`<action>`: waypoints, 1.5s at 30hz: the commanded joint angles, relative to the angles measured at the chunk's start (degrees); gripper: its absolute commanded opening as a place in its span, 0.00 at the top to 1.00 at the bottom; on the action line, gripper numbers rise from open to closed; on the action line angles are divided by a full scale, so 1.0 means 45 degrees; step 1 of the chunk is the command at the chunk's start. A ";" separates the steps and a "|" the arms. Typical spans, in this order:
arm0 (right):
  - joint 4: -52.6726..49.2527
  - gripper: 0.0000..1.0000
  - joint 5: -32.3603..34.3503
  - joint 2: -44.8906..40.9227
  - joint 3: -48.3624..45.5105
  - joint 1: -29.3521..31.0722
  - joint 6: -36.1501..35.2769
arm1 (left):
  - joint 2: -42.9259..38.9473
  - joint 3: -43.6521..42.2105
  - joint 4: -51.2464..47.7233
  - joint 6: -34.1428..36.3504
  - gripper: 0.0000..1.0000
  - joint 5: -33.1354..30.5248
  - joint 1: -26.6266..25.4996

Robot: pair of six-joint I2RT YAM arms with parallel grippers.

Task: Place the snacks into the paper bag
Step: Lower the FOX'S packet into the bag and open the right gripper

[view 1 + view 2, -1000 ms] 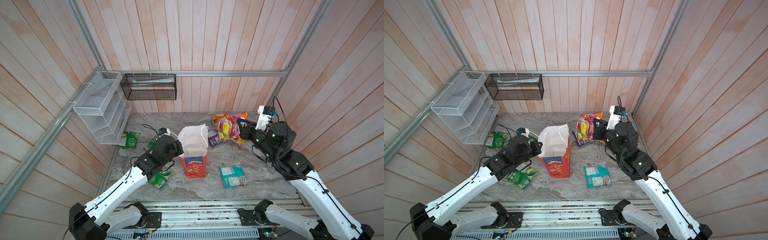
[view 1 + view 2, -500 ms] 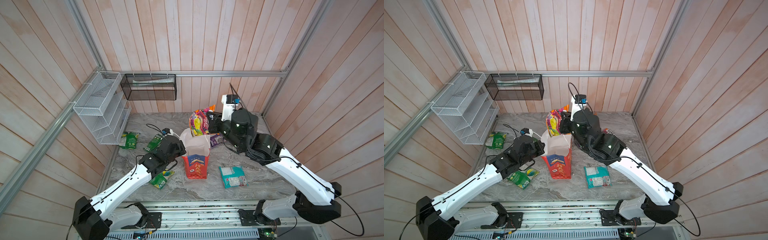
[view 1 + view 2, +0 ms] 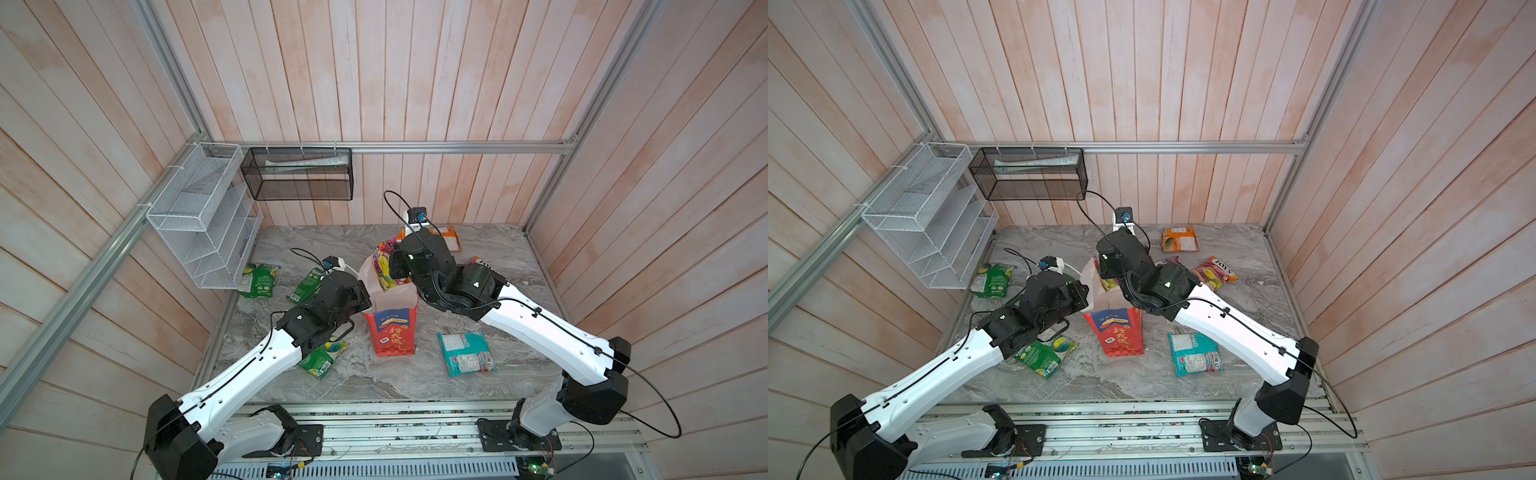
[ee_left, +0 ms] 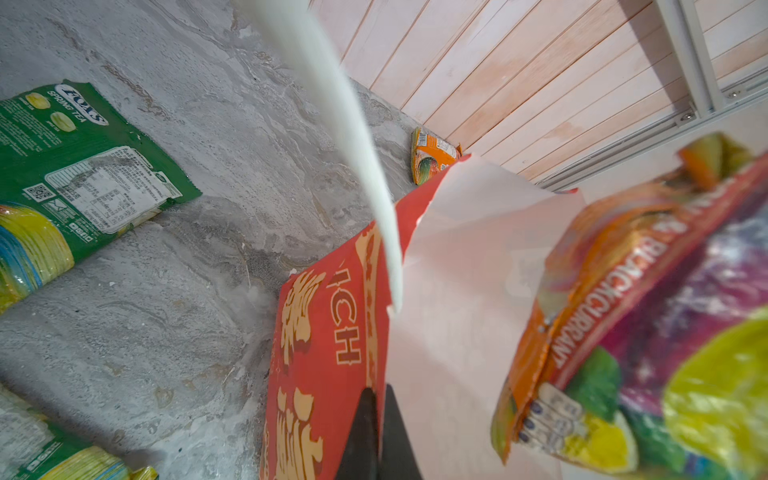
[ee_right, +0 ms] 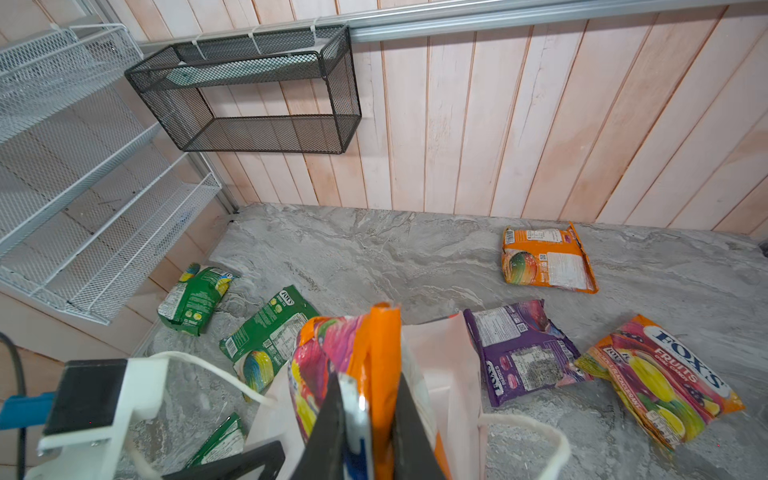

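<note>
Bright even light, soft shadows, wall planks (image 3: 685, 174) bowed at top-view edges, close packet (image 4: 665, 332) blurred in left wrist view

Pale plank walls (image 3: 374, 83) enclose a grey marbled tabletop (image 3: 332, 245); a white wire rack (image 3: 199, 216) and a black mesh basket (image 3: 297, 174) hang from aluminium rails (image 3: 457, 147).

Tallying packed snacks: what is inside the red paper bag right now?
White lining shows inside the paper bag. The right gripper holds an orange-pink candy packet at its mouth; the bottom is hidden behind it.
</note>
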 commanded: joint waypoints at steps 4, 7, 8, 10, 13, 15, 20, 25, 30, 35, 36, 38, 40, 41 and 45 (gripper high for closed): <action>0.0254 1.00 0.0326 0.0105 -0.1048 0.0146 -0.0242 | -0.0013 -0.0076 -0.0099 -0.0065 1.00 -0.0324 -0.0059; 0.0505 1.00 0.0122 0.0245 -0.1485 0.0146 -0.0398 | -0.0022 -0.0073 -0.0037 -0.0046 1.00 -0.0305 -0.0059; 0.0572 1.00 0.0041 0.0343 -0.1522 0.0148 -0.0436 | -0.0018 -0.0097 -0.0012 -0.0012 1.00 -0.0276 -0.0054; 0.0664 1.00 -0.0224 0.0561 -0.1522 0.0131 -0.0550 | 0.0032 -0.0079 0.0030 0.0000 1.00 -0.0231 -0.0059; 0.0872 1.00 -0.0817 0.1026 -0.1360 0.0121 -0.0867 | 0.0090 -0.0074 0.0046 0.0032 1.00 -0.0206 -0.0059; 0.0742 1.00 -0.0971 0.1435 -0.1037 0.0125 -0.0888 | 0.0109 -0.0065 0.0030 0.0052 1.00 -0.0206 -0.0059; 0.0509 1.00 -0.0820 0.2109 -0.0527 0.0129 -0.0816 | 0.0066 -0.0072 0.0048 0.0091 1.00 -0.0188 -0.0075; 0.0595 0.70 -0.0961 0.2123 -0.0482 0.0098 -0.0865 | 0.0051 -0.0080 0.0003 0.0091 1.00 -0.0240 -0.0067; 0.1012 0.49 -0.1404 0.0971 -0.1060 0.0110 -0.1096 | 0.0109 -0.0083 -0.0063 0.0088 1.00 -0.0499 -0.0076; 0.1988 0.28 -0.1535 -0.1361 -0.3003 0.0097 -0.1189 | 0.0217 -0.0021 -0.0127 0.0140 1.00 -0.0530 -0.0078; 0.2144 0.24 -0.1432 -0.1912 -0.3462 0.0111 -0.1138 | 0.0224 0.0006 -0.0138 0.0166 1.00 -0.0558 -0.0075; 0.2425 0.20 -0.1332 -0.2958 -0.4401 0.0111 -0.0855 | 0.0276 0.0002 -0.0127 0.0206 1.00 -0.0635 -0.0073; 0.2703 0.15 -0.1631 -0.3982 -0.5285 0.0110 -0.0623 | 0.0328 0.0033 -0.0152 0.0249 1.00 -0.0693 -0.0077; 0.2822 0.14 -0.1774 -0.4482 -0.5703 0.0107 -0.0507 | 0.0344 0.0050 -0.0194 0.0247 1.00 -0.0734 -0.0078; 0.3002 0.10 -0.1690 -0.6428 -0.7175 0.0094 -0.0040 | 0.0308 0.0076 -0.0242 0.0257 1.00 -0.0810 -0.0073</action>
